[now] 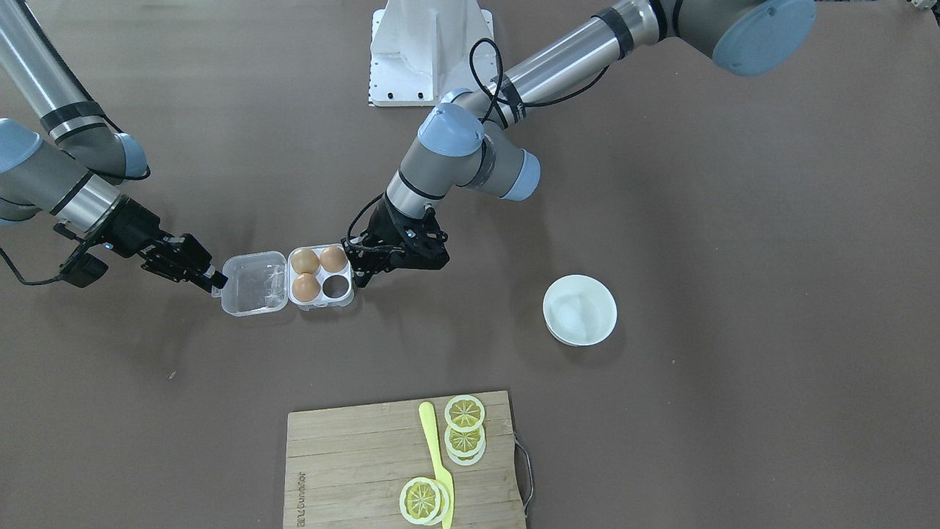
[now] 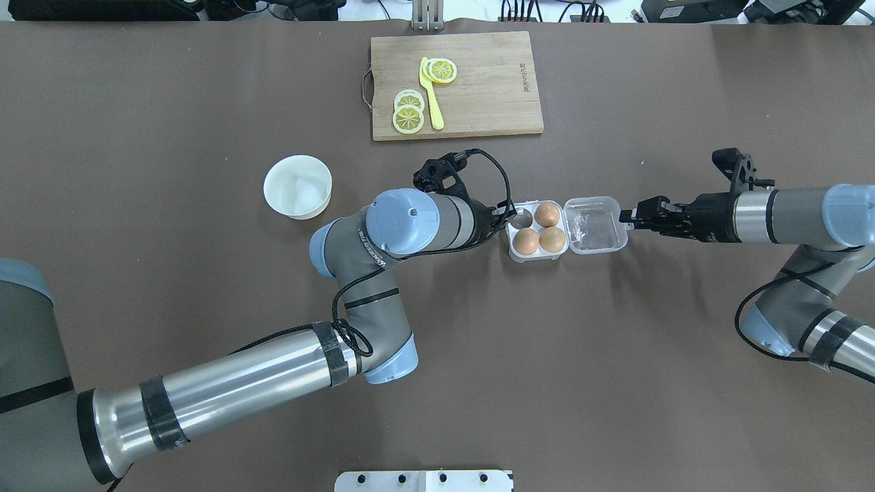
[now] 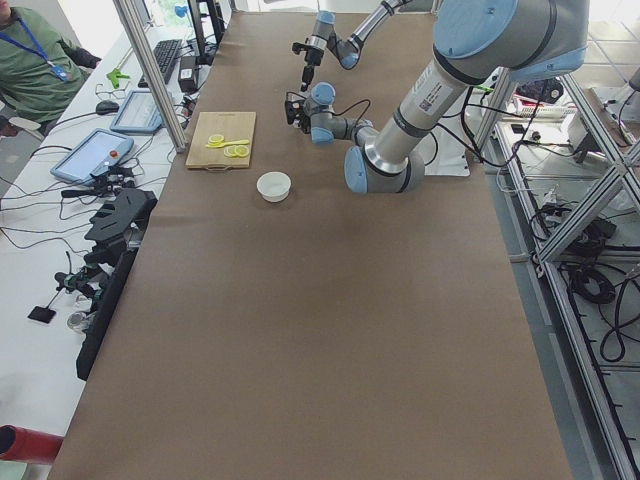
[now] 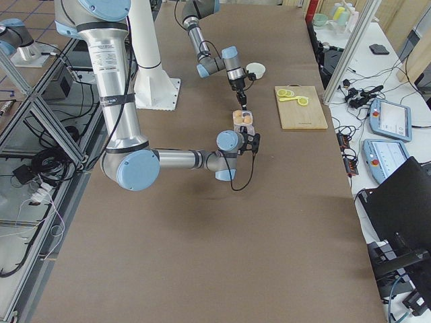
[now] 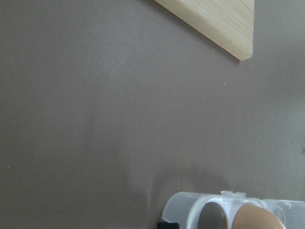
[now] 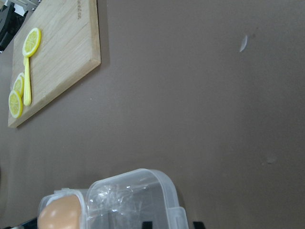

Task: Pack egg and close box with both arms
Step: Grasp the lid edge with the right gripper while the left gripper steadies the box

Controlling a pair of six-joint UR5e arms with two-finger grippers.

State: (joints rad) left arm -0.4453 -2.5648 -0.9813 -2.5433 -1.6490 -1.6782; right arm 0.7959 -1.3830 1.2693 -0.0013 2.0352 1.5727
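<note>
The clear box (image 1: 323,303) lies open mid-table, its lid (image 1: 253,283) flat beside it. Three brown eggs fill three cells (image 1: 305,261) (image 1: 333,258) (image 1: 306,286); the fourth cell (image 1: 338,286) is empty. My left gripper (image 1: 358,275) is at the box's wall by the empty cell and looks shut on it; one fingertip (image 5: 164,224) shows against the box (image 5: 190,210). My right gripper (image 1: 217,279) is at the lid's outer edge, slightly open, with fingertips (image 6: 147,224) either side of the latch tab (image 6: 177,217). The box (image 2: 540,256) and lid (image 2: 595,225) also show in the overhead view.
An empty white bowl (image 1: 579,309) stands toward my left. A wooden cutting board (image 1: 352,455) with lemon slices (image 1: 464,413) and a yellow knife (image 1: 437,463) lies at the far side. The white pedestal (image 1: 429,51) is at my base.
</note>
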